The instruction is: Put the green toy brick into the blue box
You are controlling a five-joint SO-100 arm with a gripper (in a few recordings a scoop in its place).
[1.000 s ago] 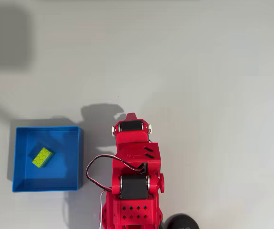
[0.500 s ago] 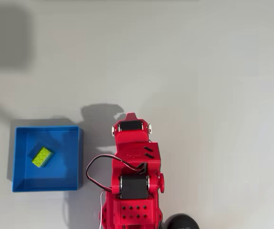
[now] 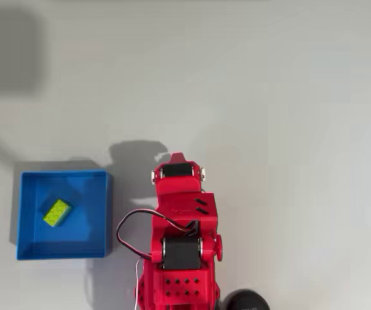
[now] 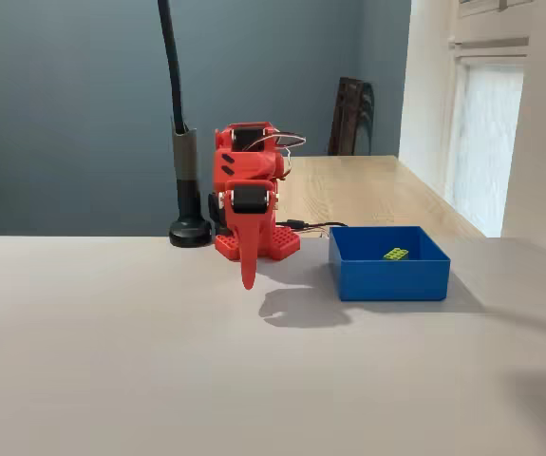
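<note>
In blue box (image 3: 101, 213): green toy brick (image 3: 57, 212); fixed view: end effector (image 4: 248, 277) down.

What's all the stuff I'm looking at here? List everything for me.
Brick: one, lime green, lying inside the box.
Box: one, blue, on the table beside the arm's base.
Table: one, pale grey, under everything.
Pole: one, black with a round foot, behind the arm in the fixed view.
Wooden table: one, light wood, further back.
Arm: one, red, folded up at its base.
Gripper: one, red, pointing down over the table, holding nothing; jaws look shut.
</note>
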